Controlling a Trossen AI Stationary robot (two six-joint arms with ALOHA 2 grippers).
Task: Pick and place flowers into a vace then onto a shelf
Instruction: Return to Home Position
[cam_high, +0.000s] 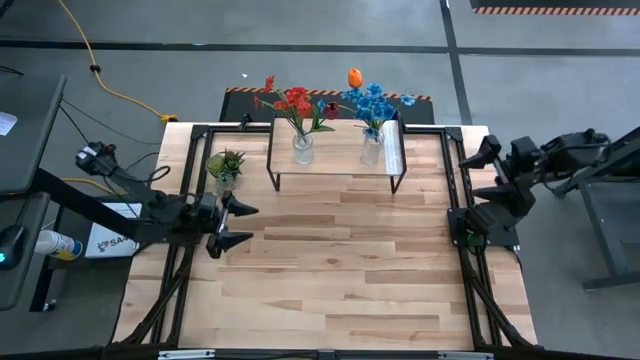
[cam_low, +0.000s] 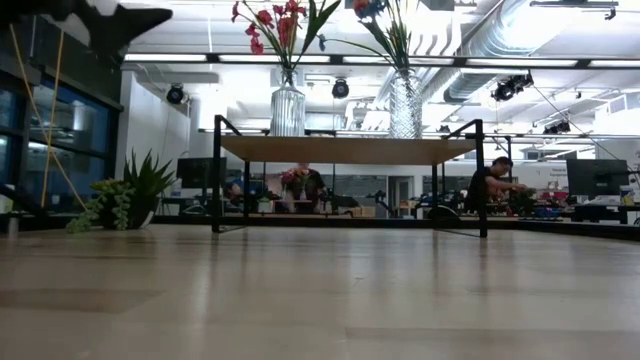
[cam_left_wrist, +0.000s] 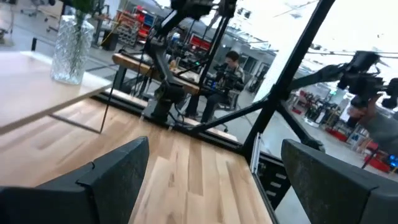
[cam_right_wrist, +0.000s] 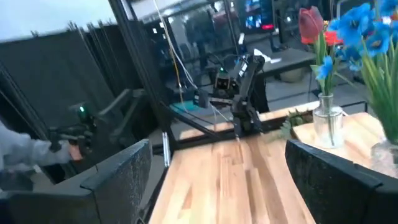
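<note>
Shelf (cam_high: 335, 168) stands at the far middle of the worktop (cam_high: 340, 280). Two clear glass vases are upright on its plank top, apart from each other. Left vase (cam_high: 302, 149) holds the red flowers (cam_high: 294, 102). Right vase (cam_high: 371, 151) holds the blue flowers (cam_high: 373, 102), with the orange tulip (cam_high: 354, 77) above them. A dark red bud (cam_right_wrist: 310, 25) also shows in the right wrist view, can't tell which vase it is in. A small potted plant (cam_high: 225, 165) sits on the worktop just beside the shelf's left end.

Left gripper (cam_high: 245, 224) hangs over the left part of the worktop, well apart from the shelf, jaws spread, nothing between them. Right gripper (cam_right_wrist: 217, 152) is at the worktop's right edge, well apart from the shelf, facing across the worktop, jaws spread wide, holding nothing.

Low view: a person (cam_low: 490, 185) sits in the room behind the worktop.
</note>
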